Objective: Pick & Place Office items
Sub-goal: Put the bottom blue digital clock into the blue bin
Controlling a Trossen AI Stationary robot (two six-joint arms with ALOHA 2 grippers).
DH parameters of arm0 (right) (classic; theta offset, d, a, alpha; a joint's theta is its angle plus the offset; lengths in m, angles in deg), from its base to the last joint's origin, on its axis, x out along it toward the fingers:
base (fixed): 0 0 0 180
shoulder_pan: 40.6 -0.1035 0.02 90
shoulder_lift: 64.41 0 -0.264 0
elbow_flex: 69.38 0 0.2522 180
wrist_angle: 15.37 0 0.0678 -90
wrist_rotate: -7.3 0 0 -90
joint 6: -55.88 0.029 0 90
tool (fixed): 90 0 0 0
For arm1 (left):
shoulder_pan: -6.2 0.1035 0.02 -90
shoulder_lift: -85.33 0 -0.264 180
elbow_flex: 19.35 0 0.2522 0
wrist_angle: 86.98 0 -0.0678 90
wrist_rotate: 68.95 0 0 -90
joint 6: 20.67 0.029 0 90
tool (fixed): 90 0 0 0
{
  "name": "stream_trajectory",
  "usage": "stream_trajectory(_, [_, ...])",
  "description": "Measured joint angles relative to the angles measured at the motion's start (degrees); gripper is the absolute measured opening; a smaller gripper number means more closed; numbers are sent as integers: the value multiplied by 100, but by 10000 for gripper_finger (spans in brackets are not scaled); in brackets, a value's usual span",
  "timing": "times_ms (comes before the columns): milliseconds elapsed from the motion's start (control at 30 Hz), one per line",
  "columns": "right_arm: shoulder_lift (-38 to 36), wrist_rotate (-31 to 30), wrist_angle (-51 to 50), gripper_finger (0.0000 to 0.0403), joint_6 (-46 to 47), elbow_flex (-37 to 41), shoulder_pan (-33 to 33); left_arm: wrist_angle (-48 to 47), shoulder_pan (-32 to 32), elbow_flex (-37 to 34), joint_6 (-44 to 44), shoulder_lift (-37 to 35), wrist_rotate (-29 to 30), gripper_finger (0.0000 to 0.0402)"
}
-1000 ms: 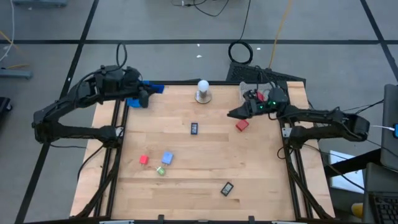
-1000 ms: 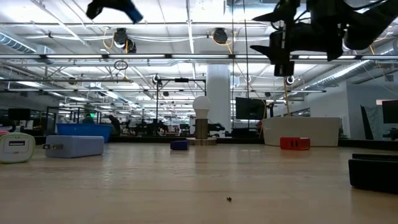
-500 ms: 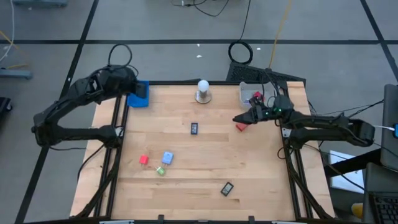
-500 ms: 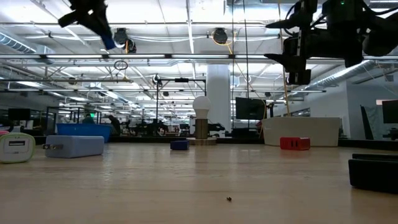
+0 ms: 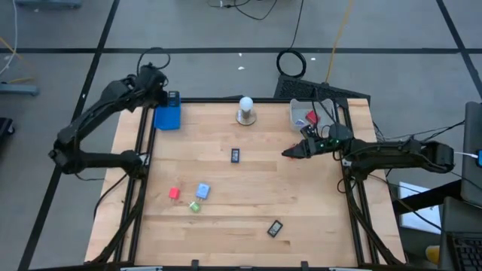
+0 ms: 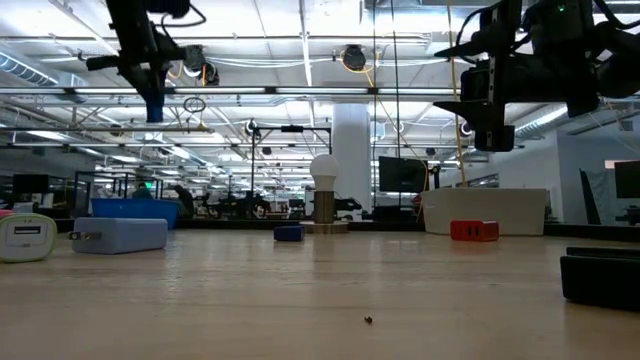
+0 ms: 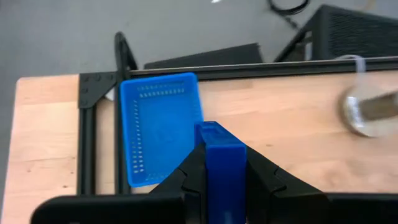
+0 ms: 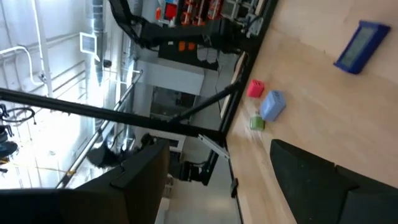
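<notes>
Left wrist view puts the nearest thing first: the left tool [image 7: 221, 186] is clamped tight on a blue block [image 7: 221, 168], hanging above the blue tray [image 7: 161, 127] at the bench's far left corner. The block sits slightly off the tray's middle, toward its inner wall — released here it could, I judge, clip the rim and tumble onto the bench [image 5: 248, 188]. It looks smooth, hard-edged and slim.

Farther out, the right tool [image 5: 290, 153] hovers over the bench's right side with fingers half apart and nothing visibly between them; the red block [image 6: 474, 231] lies right under it, so a careless drop could shove it away. A dark piece [image 5: 236, 155] rests mid-bench — small, flat, rectangular.
</notes>
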State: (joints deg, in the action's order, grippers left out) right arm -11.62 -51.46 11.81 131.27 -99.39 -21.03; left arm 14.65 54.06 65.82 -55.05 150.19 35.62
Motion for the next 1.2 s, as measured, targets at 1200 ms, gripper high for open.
stream_trajectory(1200, [4,-314,-231,270,-110,45,-443,1697,1359,-1029,271,1159,-482,56])
